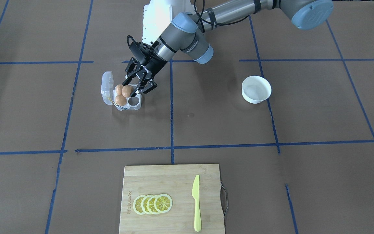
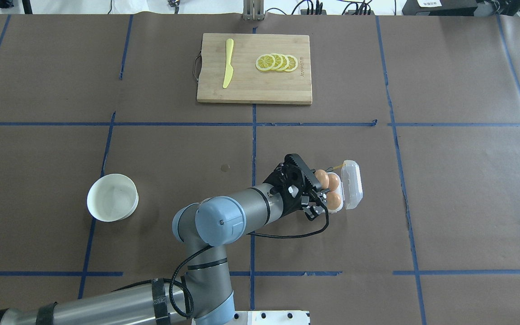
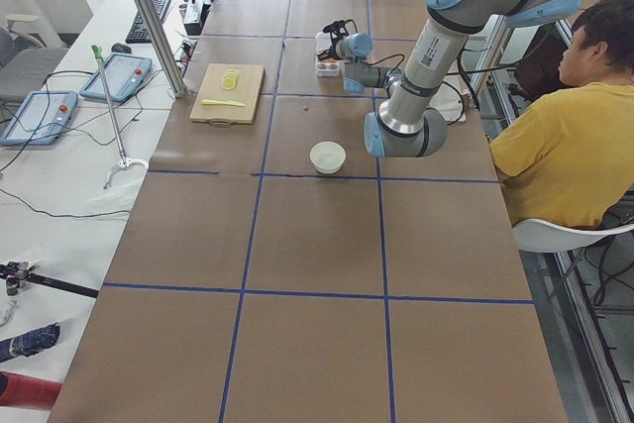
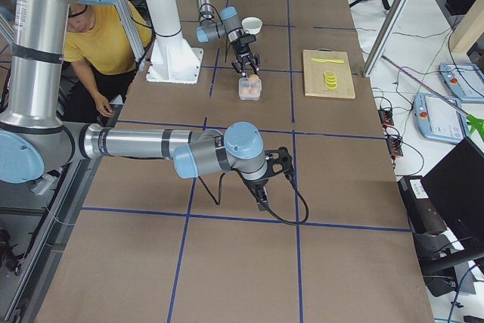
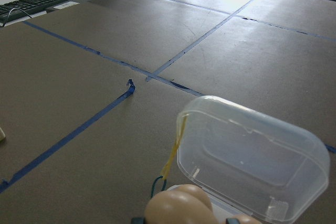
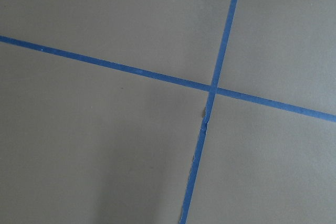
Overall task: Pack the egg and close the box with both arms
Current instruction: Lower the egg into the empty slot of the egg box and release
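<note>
My left gripper (image 1: 135,93) reaches across to the clear egg box (image 1: 106,85), whose lid stands open on its far side. The gripper is shut on a tan egg (image 1: 127,91) and holds it just over the box's cups. Two more eggs (image 1: 120,100) sit in cups, and one cup (image 1: 134,101) shows empty. In the left wrist view the held egg (image 5: 181,205) fills the bottom edge, with the open lid (image 5: 252,156) and the yellow string (image 5: 176,148) behind it. My right gripper (image 4: 274,175) hovers over bare table far from the box. I cannot tell whether it is open.
A white bowl (image 1: 256,89) stands empty on the robot's left side of the table. A wooden cutting board (image 1: 170,175) at the far edge carries lemon slices (image 1: 153,204) and a yellow knife (image 1: 196,203). A seated person (image 3: 560,136) is beside the robot.
</note>
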`<state>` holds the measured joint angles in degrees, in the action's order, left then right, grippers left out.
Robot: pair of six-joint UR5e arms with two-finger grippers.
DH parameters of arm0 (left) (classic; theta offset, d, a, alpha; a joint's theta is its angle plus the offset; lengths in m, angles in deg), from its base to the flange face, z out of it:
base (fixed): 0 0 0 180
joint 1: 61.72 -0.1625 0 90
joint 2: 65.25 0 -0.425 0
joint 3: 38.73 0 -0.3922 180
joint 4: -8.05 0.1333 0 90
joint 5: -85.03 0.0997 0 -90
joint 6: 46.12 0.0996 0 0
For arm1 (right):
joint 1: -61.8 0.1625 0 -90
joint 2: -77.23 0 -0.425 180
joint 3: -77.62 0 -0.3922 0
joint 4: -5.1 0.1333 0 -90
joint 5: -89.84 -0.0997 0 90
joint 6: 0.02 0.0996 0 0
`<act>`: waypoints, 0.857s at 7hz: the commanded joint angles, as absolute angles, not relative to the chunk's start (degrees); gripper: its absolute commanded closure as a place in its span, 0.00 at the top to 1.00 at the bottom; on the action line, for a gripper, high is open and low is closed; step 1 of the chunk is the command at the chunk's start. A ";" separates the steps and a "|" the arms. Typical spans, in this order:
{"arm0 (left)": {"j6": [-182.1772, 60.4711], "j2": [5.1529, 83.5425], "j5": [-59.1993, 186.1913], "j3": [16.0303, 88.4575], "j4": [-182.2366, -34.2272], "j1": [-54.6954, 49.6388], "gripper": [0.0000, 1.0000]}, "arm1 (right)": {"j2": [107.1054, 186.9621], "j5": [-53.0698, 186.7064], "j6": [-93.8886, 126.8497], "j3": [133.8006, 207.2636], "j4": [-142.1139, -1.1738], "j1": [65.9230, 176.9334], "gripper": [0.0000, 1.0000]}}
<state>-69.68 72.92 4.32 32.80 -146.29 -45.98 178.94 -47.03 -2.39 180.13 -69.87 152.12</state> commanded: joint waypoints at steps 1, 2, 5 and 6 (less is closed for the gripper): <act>-69.68 70.65 4.00 34.74 -146.29 -45.99 0.37 | 178.92 -47.27 -2.39 180.11 -69.87 152.15 1.00; -69.24 69.41 3.99 35.88 -146.29 -46.08 0.39 | 178.92 -47.44 -2.39 180.19 -69.87 152.15 1.00; -69.24 69.75 4.08 35.81 -146.20 -46.52 0.47 | 178.92 -47.36 -2.39 180.19 -69.87 152.15 1.00; -69.24 69.84 4.17 35.72 -146.20 -46.78 0.50 | 178.92 -47.36 -2.39 180.19 -69.87 152.15 1.00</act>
<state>-69.24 69.73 4.09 35.79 -146.21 -46.53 178.92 -47.36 -2.39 180.19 -69.87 152.15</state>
